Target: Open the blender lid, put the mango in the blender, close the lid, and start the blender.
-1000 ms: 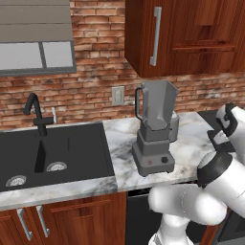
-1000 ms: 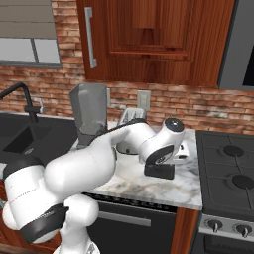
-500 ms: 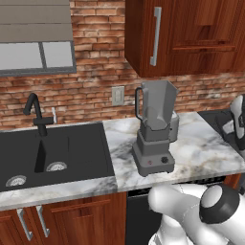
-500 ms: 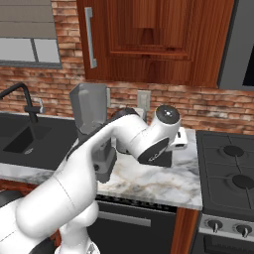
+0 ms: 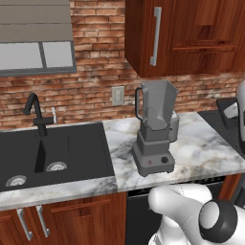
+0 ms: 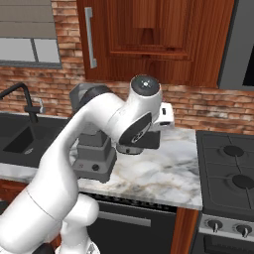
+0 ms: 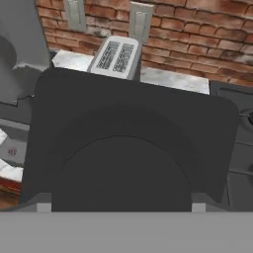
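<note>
The blender (image 5: 155, 129) stands on the marble counter, its tapered grey jar open at the top; its base (image 6: 94, 158) is partly hidden behind my arm, and it sits at the left edge of the hand view (image 7: 12, 74). The blender lid (image 7: 128, 128), a dark square cap with a raised round centre, sits close in front of the hand camera. My gripper (image 6: 141, 145) is shut on the lid's sides, holding it above the counter to the right of the blender. The mango is out of view.
A black sink (image 5: 52, 153) with a faucet (image 5: 36, 115) lies left of the blender. A stove (image 6: 228, 178) is at the right. A silver toaster (image 7: 118, 57) stands at the back by the brick wall. Wooden cabinets (image 5: 186, 33) hang overhead.
My arm has swung round: the elbow sank in the right base view and left the left base view's right side. The hand with the lid drifted slightly left and up. The blender stayed put.
</note>
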